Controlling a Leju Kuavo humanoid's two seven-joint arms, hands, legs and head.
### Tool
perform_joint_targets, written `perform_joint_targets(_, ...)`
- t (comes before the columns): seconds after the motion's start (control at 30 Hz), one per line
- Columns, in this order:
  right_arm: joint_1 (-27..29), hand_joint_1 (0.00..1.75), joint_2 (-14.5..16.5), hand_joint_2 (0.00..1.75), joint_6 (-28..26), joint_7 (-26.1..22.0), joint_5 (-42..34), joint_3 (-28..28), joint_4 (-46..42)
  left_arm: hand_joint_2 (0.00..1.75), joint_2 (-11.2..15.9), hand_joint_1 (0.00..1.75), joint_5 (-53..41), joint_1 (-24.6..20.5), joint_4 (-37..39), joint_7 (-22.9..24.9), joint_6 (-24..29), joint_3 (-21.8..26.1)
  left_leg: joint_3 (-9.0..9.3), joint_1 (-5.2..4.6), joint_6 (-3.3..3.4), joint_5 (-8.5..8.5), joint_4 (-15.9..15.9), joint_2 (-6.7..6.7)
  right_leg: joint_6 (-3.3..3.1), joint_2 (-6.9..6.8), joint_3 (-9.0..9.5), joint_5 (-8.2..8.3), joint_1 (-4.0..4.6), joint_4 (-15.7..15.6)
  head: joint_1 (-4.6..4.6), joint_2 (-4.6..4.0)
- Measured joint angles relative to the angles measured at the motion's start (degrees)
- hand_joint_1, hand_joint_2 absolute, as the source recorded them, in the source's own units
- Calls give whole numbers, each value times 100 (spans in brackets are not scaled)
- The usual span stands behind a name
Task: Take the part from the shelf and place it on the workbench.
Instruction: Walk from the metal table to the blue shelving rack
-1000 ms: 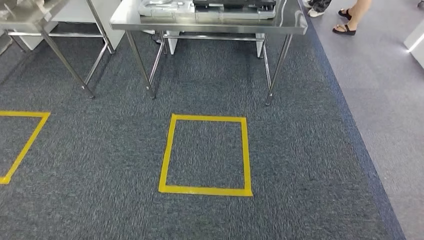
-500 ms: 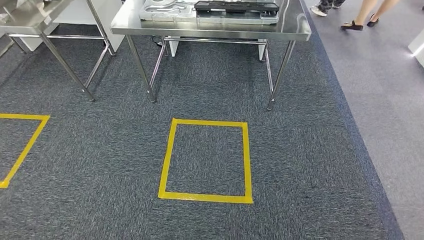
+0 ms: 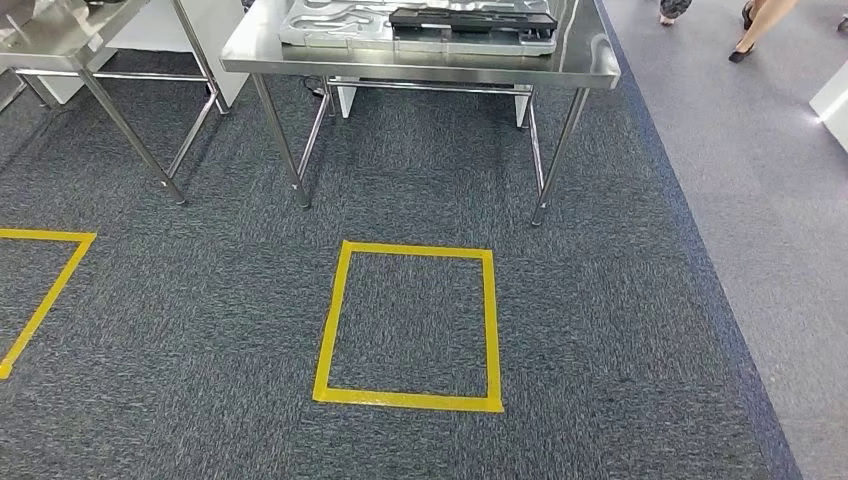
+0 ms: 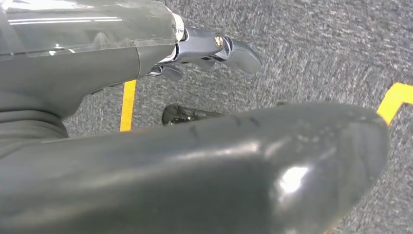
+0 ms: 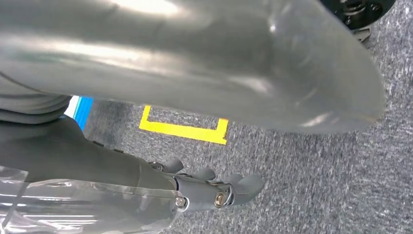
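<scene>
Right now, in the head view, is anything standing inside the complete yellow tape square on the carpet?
No. The yellow tape square encloses only bare grey carpet, in front of the steel table.

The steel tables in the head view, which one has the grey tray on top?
The centre table, behind the full yellow square; a grey tray lies on it. The table at far left shows none.

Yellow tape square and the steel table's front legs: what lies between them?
In the head view, nothing but bare grey carpet lies between the yellow tape square and the steel table.
</scene>
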Motion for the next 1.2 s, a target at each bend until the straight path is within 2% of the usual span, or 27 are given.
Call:
perform_joint_targets(0.1, -15, 0, -2, 0, 0, 0, 0, 2, 0, 0, -2, 0, 1, 7, 0, -3, 0, 1, 17, 19, 77, 32, -54, -8, 84, -4, 27, 6, 12, -37, 0, 0)
perform_joint_targets(0.23, -16, 0, -8, 0, 0, 0, 0, 2, -1, 0, -4, 0, 1, 6, 0, -3, 0, 1, 32, 42, 113, 59, -96, -4, 105, -1, 17, -40, 8, 22, 1, 0)
perform_joint_targets(0.27, -15, 0, -11, 0, 0, 0, 0, 1, -1, 0, -5, 0, 1, 3, 0, -5, 0, 1, 33, 45, 137, 71, -111, 0, 117, 1, -93, -188, -2, 259, 1, 0)
perform_joint_targets(0.33, -6, 0, -17, 0, -2, 0, -4, 0, 0, 0, -7, 0, 2, 4, 0, -11, 3, 1, 26, 29, 187, 91, -132, 4, 148, 0, -520, -556, -21, 1114, 2, 0)
perform_joint_targets(0.37, 1, 0, -18, 0, -3, -1, -13, 0, 0, 0, -7, 0, 2, 6, 0, -16, 4, 2, 19, 19, 198, 96, -132, 3, 154, 1, -659, -620, -25, 1376, 2, 0)
perform_joint_targets(0.4, 7, 0, -20, 0, -4, -9, -27, -1, 0, 0, -8, 0, 4, 12, 0, -25, 6, 2, 19, 9, 199, 99, -131, 0, 146, 0, -640, -512, -23, 1321, 2, 0)
perform_joint_targets(0.47, 11, 0, -28, 0, -5, -48, -70, -4, -1, 0, -25, 0, 8, 16, 1, -54, 6, 3, 34, -8, 181, 104, -123, -4, 87, 2, -230, -121, -1, 487, 2, 0)
perform_joint_targets(0.5, 10, 0, -34, 0, -6, -78, -91, -5, -2, 0, -38, 0, 11, 17, 1, -77, 5, 2, 38, -18, 160, 104, -116, -5, 54, 1, -78, 0, 14, 159, 2, 0)
perform_joint_targets(0.53, 12, 0, -40, 0, -8, -107, -114, -9, -3, 0, -53, 0, 12, 17, 2, -102, 5, 2, 39, -23, 133, 105, -112, -5, 24, 2, 6, 60, 32, -36, 1, 0)
perform_joint_targets(0.6, 40, 0, -44, 0, -7, -160, -184, -33, -4, 0, -77, 0, 4, 28, 2, -148, 11, 1, 39, -18, 65, 119, -121, -5, -29, 1, 10, 101, 49, -108, 1, 0)
perform_joint_targets(0.67, 89, 0, -39, 0, 6, -186, -251, -74, -4, 0, -91, 0, -15, 63, 3, -161, 37, 1, 7, -6, 7, 66, -45, -3, -83, -8, 20, 162, 19, -165, 1, 0)
perform_joint_targets(0.73, 142, 0, -37, 0, 33, -201, -240, -97, -4, 0, -102, 0, -12, 102, 5, -143, 63, 1, -195, 13, -47, -245, 422, -1, -118, -26, 18, 210, -16, -206, 1, 0)
perform_joint_targets(0.8, 196, 0, -51, 0, 99, -242, -152, -95, -4, 0, -121, 0, 29, 137, 7, -131, 85, 3, -532, 49, -101, -645, 1194, 1, -126, -41, -10, 219, -18, -203, 0, 0)
perform_joint_targets(0.83, 216, 0, -62, 0, 145, -267, -98, -84, -4, 0, -128, 0, 50, 160, 8, -141, 104, 6, -640, 69, -125, -734, 1462, 2, -123, -53, -17, 221, -20, -201, 1, 0)
perform_joint_targets(0.87, 231, 0, -74, 0, 188, -293, -52, -69, -4, 0, -134, 0, 64, 185, 8, -164, 126, 9, -651, 87, -143, -711, 1526, 4, -119, -64, -19, 220, -24, -198, 1, 0)
perform_joint_targets(0.9, 240, 0, -83, 0, 216, -322, -13, -52, -4, 0, -137, 0, 71, 205, 9, -196, 144, 12, -546, 103, -156, -579, 1350, 16, -109, -82, -13, 216, -32, -193, 1, 0)
perform_joint_targets(0.93, 244, 0, -86, 0, 238, -348, 21, -33, -4, 0, -138, 0, 81, 213, 9, -230, 155, 14, -349, 115, -166, -381, 983, 62, -93, -107, -1, 205, -40, -183, 1, 0)
perform_joint_targets(0.97, 245, 0, -92, 0, 254, -368, 52, -12, -4, 0, -139, 0, 90, 202, 9, -256, 154, 15, -133, 116, -167, -217, 550, 167, -64, -136, 11, 187, -37, -165, 1, 0)
perform_joint_targets(1.0, 240, 0, -98, 0, 268, -377, 79, 13, -4, 0, -140, 0, 97, 177, 10, -273, 143, 15, 37, 106, -140, -95, 198, 238, -26, -165, 18, 164, -30, -144, 1, 0)
perform_joint_targets(1.03, 223, 0, -105, 0, 280, -367, 96, 39, -4, 0, -142, 0, 95, 149, 10, -274, 128, 15, 130, 93, -102, -43, -18, 291, 15, -197, 23, 145, -17, -130, 2, 0)
perform_joint_targets(1.07, 198, 0, -112, 0, 285, -347, 106, 63, -4, 0, -143, 0, 80, 126, 11, -265, 112, 14, 151, 74, -54, -47, -100, 300, 57, -230, 27, 130, -8, -123, 2, 0)
perform_joint_targets(1.13, 132, 0, -114, 0, 273, -290, 112, 94, -4, 0, -141, 0, 39, 109, 11, -228, 85, 14, 137, 55, 46, -29, -112, 199, 135, -294, 45, 117, -20, -132, 2, 0)
perform_joint_targets(1.2, 93, 0, -113, 0, 244, -249, 120, 116, -3, 0, -140, 0, 11, 106, 11, -200, 66, 13, 146, 57, 128, 10, -145, 121, 194, -236, -17, -32, -48, 53, 2, 0)
